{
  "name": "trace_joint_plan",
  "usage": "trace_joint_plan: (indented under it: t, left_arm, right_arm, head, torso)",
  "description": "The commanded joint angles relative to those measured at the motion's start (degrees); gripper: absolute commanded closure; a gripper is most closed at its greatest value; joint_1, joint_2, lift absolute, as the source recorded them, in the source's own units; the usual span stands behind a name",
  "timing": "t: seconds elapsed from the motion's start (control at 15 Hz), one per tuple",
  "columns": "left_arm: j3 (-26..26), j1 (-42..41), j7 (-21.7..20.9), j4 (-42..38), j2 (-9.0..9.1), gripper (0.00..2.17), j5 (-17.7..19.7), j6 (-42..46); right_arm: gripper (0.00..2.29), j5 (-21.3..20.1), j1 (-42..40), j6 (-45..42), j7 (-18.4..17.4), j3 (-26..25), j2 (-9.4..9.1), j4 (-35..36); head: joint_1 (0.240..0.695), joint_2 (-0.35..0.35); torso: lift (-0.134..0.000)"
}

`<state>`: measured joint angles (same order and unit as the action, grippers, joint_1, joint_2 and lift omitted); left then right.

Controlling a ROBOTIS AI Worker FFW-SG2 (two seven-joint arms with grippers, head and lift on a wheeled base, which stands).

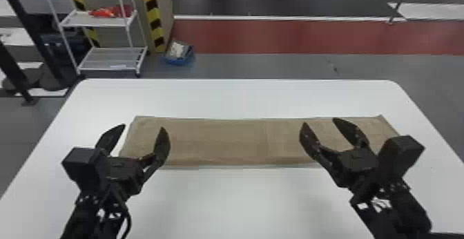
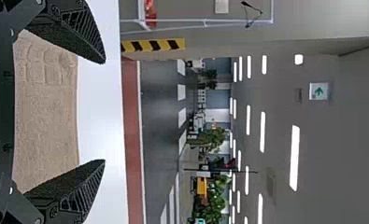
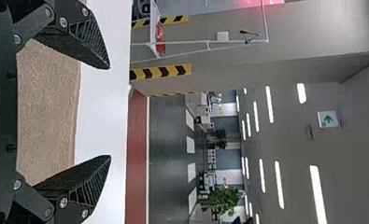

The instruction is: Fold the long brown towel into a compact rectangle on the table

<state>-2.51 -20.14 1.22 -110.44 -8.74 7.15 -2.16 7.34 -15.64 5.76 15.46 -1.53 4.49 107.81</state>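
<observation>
The brown towel (image 1: 221,141) lies flat as a long strip across the white table, its long sides running left to right. Over its left end my left gripper (image 1: 139,131) stands open, with nothing held. My right gripper (image 1: 319,122) is open above the towel's right part, also holding nothing. From the left wrist, the left gripper (image 2: 102,112) has its fingers wide apart with the towel (image 2: 46,116) beyond them. In the right wrist view the spread right gripper (image 3: 109,112) shows in front of the towel (image 3: 49,112).
The white table (image 1: 238,98) extends behind the towel and in front of it. Past its far left corner stands a white shelf rack (image 1: 110,58) with red items, and a blue bin (image 1: 179,53) sits on the floor.
</observation>
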Motion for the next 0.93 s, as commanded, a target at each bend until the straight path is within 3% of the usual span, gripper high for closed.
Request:
trace_joint_plan:
  t: [0.0, 0.13, 0.2, 0.33, 0.47, 0.6, 0.87]
  left_arm:
    - [2.1, 5.1, -1.0, 5.2, -0.40, 0.14, 6.8, -2.0]
    - [3.5, 8.2, -1.8, 8.1, -0.49, 0.14, 8.8, -2.0]
    - [3.7, 9.6, -1.8, 9.1, -0.58, 0.14, 8.9, -2.2]
    - [4.2, 11.1, -1.8, 11.0, -0.75, 0.14, 8.8, -2.2]
    - [4.6, 11.2, -1.9, 11.4, -0.93, 0.13, 9.1, -2.7]
    - [5.1, 11.0, -2.5, 11.2, -0.93, 0.13, 10.1, -4.8]
    - [5.7, 12.5, -2.8, 12.2, -1.02, 0.13, 9.7, -12.4]
  right_arm:
    - [0.45, -0.7, 5.2, 3.0, 3.6, 1.9, 0.43, -4.5]
    - [0.47, -0.7, 8.6, 1.4, 9.1, 2.4, 0.43, -9.3]
    - [0.64, -0.8, 10.4, 1.4, 11.2, 2.8, 0.43, -11.8]
    - [0.81, -0.9, 13.5, 1.2, 13.1, 3.6, 0.34, -16.9]
    - [1.32, -1.0, 16.3, 1.9, 16.3, 3.8, 0.34, -21.2]
    - [1.66, -1.4, 16.9, 1.1, 17.4, 3.9, 0.34, -24.2]
    - [1.66, -1.4, 15.9, -2.1, 17.6, 3.6, 0.34, -26.5]
  head:
    - [0.695, 0.024]
    - [0.695, 0.065]
    - [0.695, 0.101]
    - [0.695, 0.126]
    - [0.695, 0.141]
    - [0.695, 0.160]
    - [0.695, 0.161]
  torso:
    - [-0.125]
    - [-0.125]
    - [-0.125]
    - [-0.125]
    - [-0.125]
    - [-0.125]
    - [-0.125]
